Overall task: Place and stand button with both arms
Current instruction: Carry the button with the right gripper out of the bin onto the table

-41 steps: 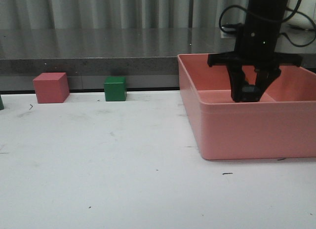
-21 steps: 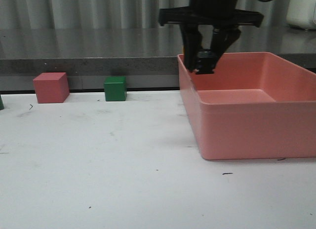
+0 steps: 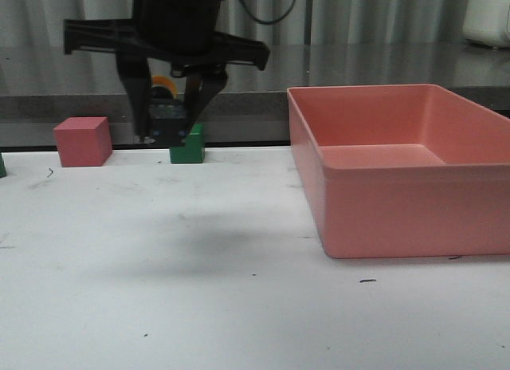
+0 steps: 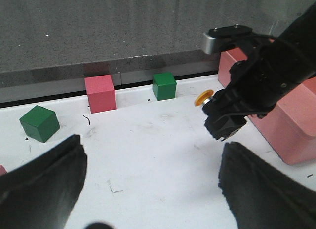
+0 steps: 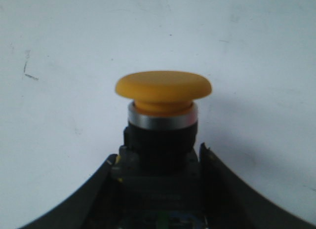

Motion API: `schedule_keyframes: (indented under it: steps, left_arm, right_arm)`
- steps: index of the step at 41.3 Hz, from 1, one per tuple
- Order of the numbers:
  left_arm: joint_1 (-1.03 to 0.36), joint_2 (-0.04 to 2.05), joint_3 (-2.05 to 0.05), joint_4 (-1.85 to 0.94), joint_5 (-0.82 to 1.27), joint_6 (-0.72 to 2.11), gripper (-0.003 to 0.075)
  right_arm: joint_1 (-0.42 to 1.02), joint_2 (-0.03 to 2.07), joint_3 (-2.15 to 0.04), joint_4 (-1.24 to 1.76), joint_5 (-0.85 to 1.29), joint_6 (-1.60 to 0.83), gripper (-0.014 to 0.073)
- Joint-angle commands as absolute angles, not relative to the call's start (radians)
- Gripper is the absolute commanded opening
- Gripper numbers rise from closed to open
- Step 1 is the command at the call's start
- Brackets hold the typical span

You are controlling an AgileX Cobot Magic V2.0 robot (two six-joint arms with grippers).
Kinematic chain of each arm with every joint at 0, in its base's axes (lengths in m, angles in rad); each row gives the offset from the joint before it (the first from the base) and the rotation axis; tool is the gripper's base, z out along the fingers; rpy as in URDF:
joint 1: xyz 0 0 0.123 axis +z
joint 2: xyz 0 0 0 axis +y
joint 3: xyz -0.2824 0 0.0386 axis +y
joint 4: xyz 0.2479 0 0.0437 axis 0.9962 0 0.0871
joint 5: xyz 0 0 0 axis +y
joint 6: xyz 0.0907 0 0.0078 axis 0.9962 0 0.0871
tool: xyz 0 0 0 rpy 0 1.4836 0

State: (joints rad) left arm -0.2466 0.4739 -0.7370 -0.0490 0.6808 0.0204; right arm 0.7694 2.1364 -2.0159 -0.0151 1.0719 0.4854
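My right gripper (image 3: 166,135) hangs above the table at the back left of the front view, in front of the green cube. It is shut on the button (image 3: 166,121) by its dark base, with the yellow cap (image 3: 163,84) facing away behind the fingers. In the right wrist view the button (image 5: 163,91) sits between the fingers of the right gripper (image 5: 158,165), cap pointing out over the white table. My left gripper (image 4: 150,150) is wide open and empty, high over the table. It sees the right gripper (image 4: 226,124) holding the button (image 4: 203,97) ahead of it.
A large pink bin (image 3: 382,202) stands on the right; it also shows in the left wrist view (image 4: 291,125). A pink cube (image 3: 81,141) and a green cube (image 3: 190,151) stand at the table's back edge. A second green cube (image 4: 39,123) lies further left.
My right gripper has lifted out of the pink bin with the button and swung left across the table, to above the green cube's area.
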Motion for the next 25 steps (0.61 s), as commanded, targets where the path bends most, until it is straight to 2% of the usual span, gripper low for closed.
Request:
schedule_keyframes:
  steps: [1, 11, 25]
  left_arm:
    - [-0.255, 0.487, -0.773, -0.06, 0.602, 0.02, 0.0545]
    - [-0.255, 0.487, -0.773, -0.06, 0.602, 0.02, 0.0545]
    - [-0.255, 0.487, -0.773, -0.06, 0.602, 0.02, 0.0545]
  right_arm:
    - [0.78, 2.155, -2.146, -0.033, 1.112, 0.543, 0.0288]
    - [0.781, 2.299, -2.298, -0.037, 1.183, 0.652, 0.0288]
    - [0.781, 2.363, -2.329, -0.039, 1.141, 0.722, 0.029]
